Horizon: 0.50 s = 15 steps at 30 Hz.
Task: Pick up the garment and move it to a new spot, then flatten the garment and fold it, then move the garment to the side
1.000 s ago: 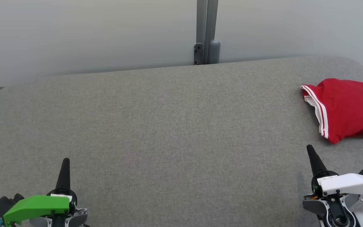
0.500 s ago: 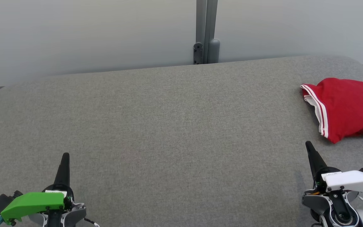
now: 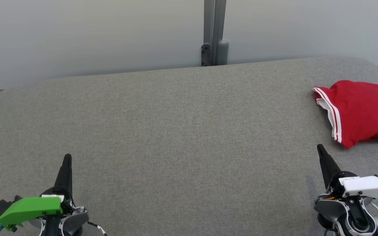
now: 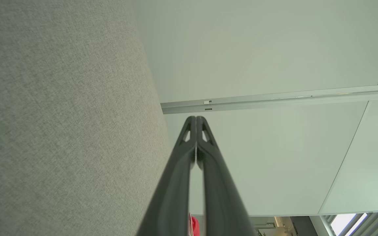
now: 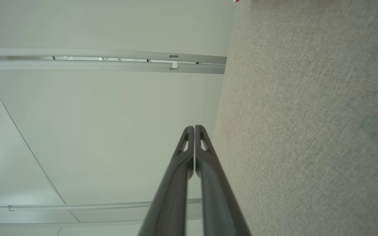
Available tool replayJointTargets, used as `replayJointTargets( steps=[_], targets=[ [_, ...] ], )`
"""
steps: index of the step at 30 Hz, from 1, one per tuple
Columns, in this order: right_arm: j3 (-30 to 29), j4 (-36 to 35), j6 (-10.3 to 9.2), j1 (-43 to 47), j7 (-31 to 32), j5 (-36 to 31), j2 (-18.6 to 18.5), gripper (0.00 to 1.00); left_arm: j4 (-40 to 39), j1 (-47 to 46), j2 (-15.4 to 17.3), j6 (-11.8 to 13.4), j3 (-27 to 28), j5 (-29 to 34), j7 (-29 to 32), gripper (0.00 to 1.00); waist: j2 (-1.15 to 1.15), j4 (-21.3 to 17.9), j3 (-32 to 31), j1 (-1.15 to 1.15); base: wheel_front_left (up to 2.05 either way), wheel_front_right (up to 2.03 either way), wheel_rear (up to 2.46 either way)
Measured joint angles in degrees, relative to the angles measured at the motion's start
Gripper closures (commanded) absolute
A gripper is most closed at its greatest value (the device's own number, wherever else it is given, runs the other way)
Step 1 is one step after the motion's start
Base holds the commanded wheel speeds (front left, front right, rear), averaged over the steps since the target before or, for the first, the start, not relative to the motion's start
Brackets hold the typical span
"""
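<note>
Closed right end effector [image 5: 194, 127], seemingly above grey upholstery [image 5: 307, 131].

Matt grey woven-cloth surface [image 3: 176, 124], soft red cloth garment [image 3: 363, 111], smooth metal post [image 3: 214, 32]

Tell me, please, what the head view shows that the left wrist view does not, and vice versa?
Head view adds: the right hand, shut, and the white-striped hem of the red garment, which lies at the grey surface's right end, apart from both hands. Left wrist view adds: what looks like a bright window in its lower right corner, and the two fingers pressed tip to tip. Shared: the left hand, the grey surface, the grey post behind it, and the garment, a red sliver between the fingers in the wrist view.
</note>
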Motion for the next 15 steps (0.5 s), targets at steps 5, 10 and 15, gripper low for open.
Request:
replayJointTargets(
  steps=[5, 10, 15],
  targets=[
    [-0.03, -0.01, 0.00, -0.31, 0.51, 2.08, -0.02, 1.00, 0.01, -0.55, 0.02, -0.08, 0.14, -1.71, 0.52, 1.00, 0.00, -0.03, 0.05, 0.00, 0.00, 0.00, 0.00],
    [-0.07, -0.01, 0.00, -0.63, 1.01, 4.20, -0.04, 1.00, 0.05, -0.80, 0.03, -0.25, 0.31, -3.53, 1.00, 1.00, 0.00, -0.06, 0.11, 0.00, 0.00, 0.00, 0.00],
    [-0.08, -0.02, 0.00, -0.70, 1.08, 4.85, -0.05, 1.00, 0.08, -1.08, 0.03, -0.33, 0.37, -4.27, 1.03, 1.00, 0.00, -0.07, 0.12, 0.00, 0.00, 0.00, 0.00]
  ],
)
